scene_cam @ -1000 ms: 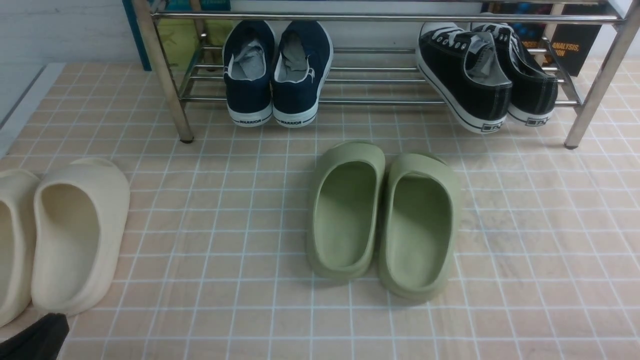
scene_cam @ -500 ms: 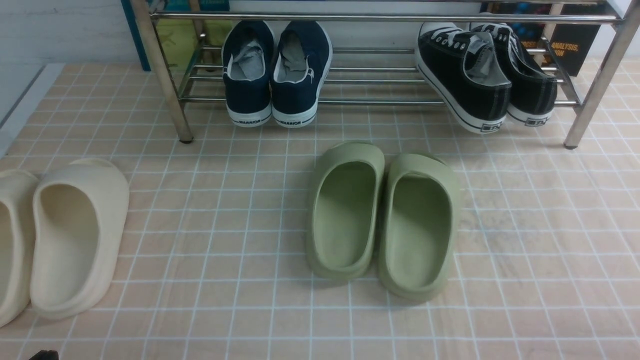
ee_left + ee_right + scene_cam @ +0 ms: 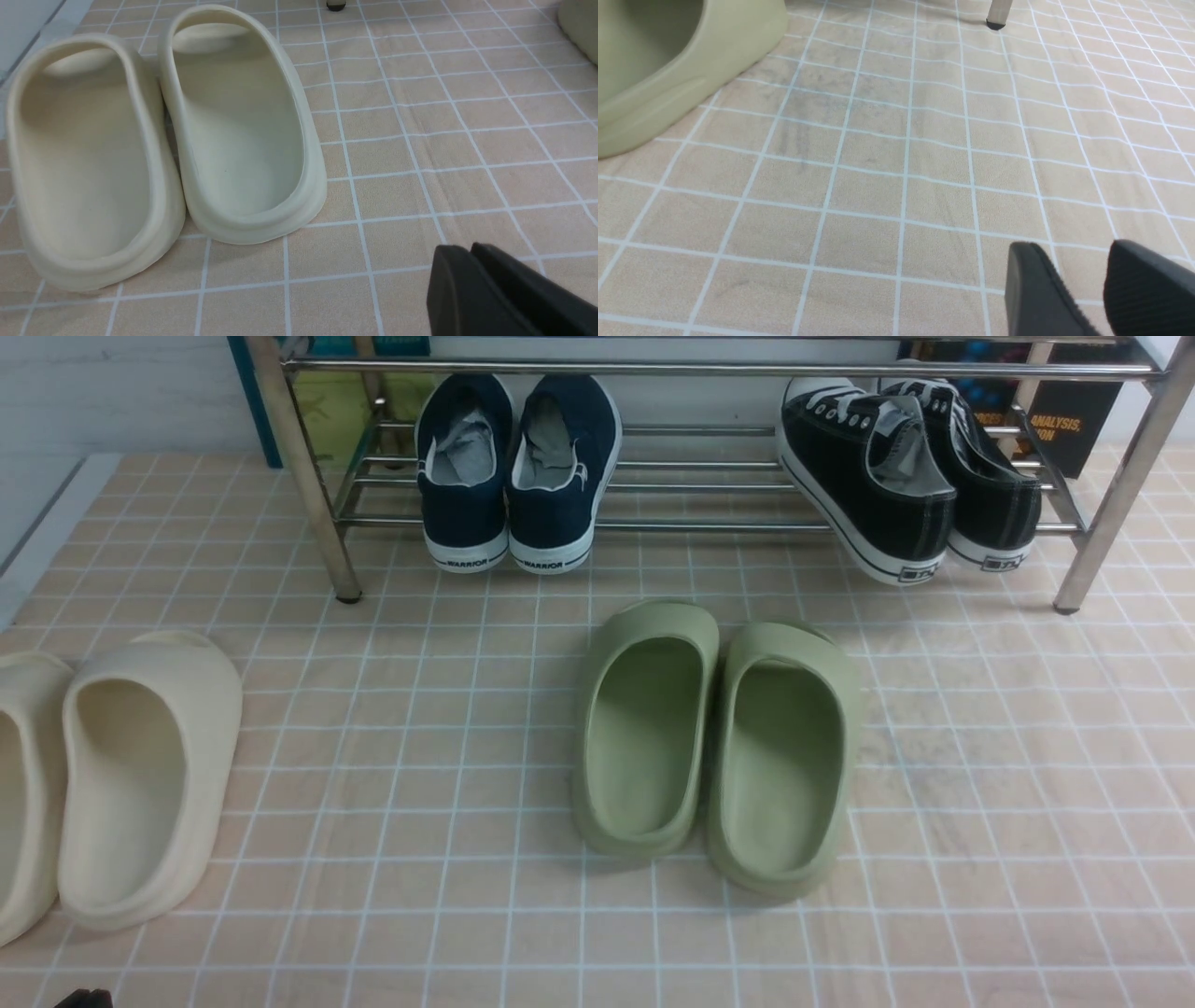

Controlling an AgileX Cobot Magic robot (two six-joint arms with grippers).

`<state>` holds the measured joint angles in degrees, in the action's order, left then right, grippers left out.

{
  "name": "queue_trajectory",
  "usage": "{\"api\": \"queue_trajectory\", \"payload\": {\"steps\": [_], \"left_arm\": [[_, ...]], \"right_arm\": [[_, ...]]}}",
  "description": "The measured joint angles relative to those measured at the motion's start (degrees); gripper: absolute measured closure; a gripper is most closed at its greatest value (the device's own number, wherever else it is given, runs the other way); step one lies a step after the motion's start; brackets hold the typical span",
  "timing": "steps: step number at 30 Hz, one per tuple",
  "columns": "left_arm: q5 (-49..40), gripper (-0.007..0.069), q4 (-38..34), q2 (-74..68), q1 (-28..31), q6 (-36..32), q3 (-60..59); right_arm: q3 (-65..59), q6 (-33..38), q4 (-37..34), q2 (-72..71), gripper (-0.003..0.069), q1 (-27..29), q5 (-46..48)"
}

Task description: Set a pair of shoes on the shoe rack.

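The two navy slip-ons (image 3: 515, 476) stand side by side on the lower shelf of the chrome shoe rack (image 3: 709, 526), at its left end, heels with "WARRIOR" text toward me. My left gripper (image 3: 460, 252) hangs low over the tiled floor, near the cream slippers, with its jaws pressed together and empty. Only a dark tip of it (image 3: 82, 999) shows at the front view's bottom left edge. My right gripper (image 3: 1069, 254) hovers over bare tiles with a gap between its jaws, holding nothing. It is out of the front view.
Black lace-up sneakers (image 3: 906, 476) sit on the rack's right end. Olive green slippers (image 3: 714, 747) lie mid-floor in front of the rack. Cream slippers (image 3: 121, 775) lie at the left; they also fill the left half of the left wrist view (image 3: 163, 140). A rack leg foot (image 3: 995, 23) stands ahead of my right gripper.
My left gripper has drawn back toward the bottom left edge of the front view; only its tip still shows. The shoes have not moved.
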<state>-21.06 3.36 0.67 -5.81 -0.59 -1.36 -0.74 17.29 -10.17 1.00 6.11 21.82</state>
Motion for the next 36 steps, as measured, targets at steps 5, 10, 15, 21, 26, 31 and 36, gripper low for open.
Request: {"api": "queue_trajectory", "payload": {"steps": [5, 10, 15, 21, 26, 31, 36], "left_arm": [[0.0, 0.057, 0.0, 0.0, 0.0, 0.0, 0.0], [0.0, 0.0563, 0.0, 0.0, 0.0, -0.05, 0.0], [0.0, 0.0557, -0.05, 0.0, 0.0, -0.07, 0.0], [0.0, 0.0551, -0.05, 0.0, 0.0, -0.11, 0.0], [0.0, 0.0548, 0.23, 0.0, 0.0, -0.11, 0.0], [0.0, 0.0543, 0.28, 0.0, 0.0, -0.11, 0.0], [0.0, 0.0538, 0.28, 0.0, 0.0, -0.14, 0.0]], "right_arm": [[0.0, 0.0, 0.0, 0.0, 0.0419, 0.0, 0.0], [0.0, 0.0, 0.0, 0.0, 0.0419, 0.0, 0.0], [0.0, 0.0, 0.0, 0.0, 0.0419, 0.0, 0.0], [0.0, 0.0, 0.0, 0.0, 0.0419, 0.0, 0.0], [0.0, 0.0, 0.0, 0.0, 0.0419, 0.0, 0.0], [0.0, 0.0, 0.0, 0.0, 0.0419, 0.0, 0.0], [0.0, 0.0, 0.0, 0.0, 0.0419, 0.0, 0.0]]}}
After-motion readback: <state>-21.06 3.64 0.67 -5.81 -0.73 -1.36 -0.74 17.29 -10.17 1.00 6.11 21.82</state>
